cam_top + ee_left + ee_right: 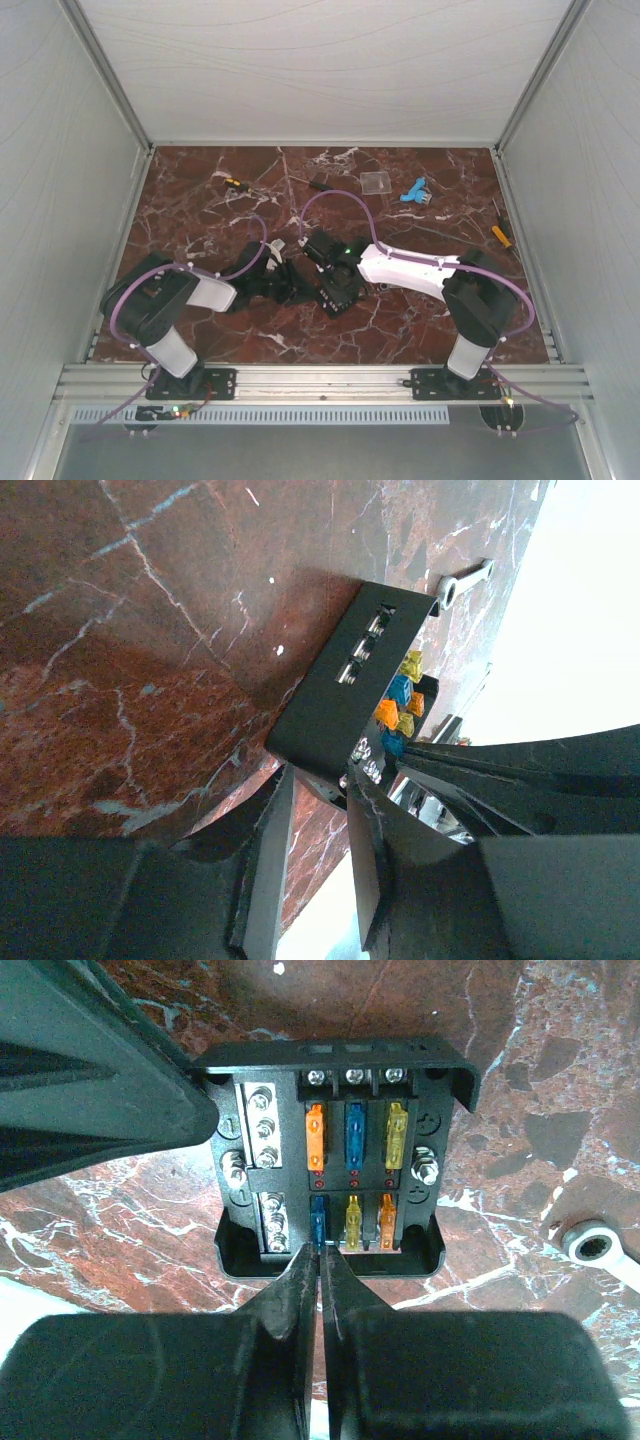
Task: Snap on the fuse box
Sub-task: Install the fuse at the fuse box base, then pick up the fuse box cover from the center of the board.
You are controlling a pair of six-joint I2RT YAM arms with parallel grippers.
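The fuse box is a small black square with orange, blue and yellow fuses in two rows and screw terminals on its left. It stands tilted on the marble between both arms. My left gripper is shut on the box's lower corner, with one finger against the box's left side. My right gripper is shut with nothing between its fingers. Its tips rest at the box's near edge, just below the blue fuse of the lower row.
A wrench lies on the marble just right of the box. At the back are a flat clear plastic plate, a blue part and a yellow-black tool. A yellow-handled screwdriver lies by the right wall.
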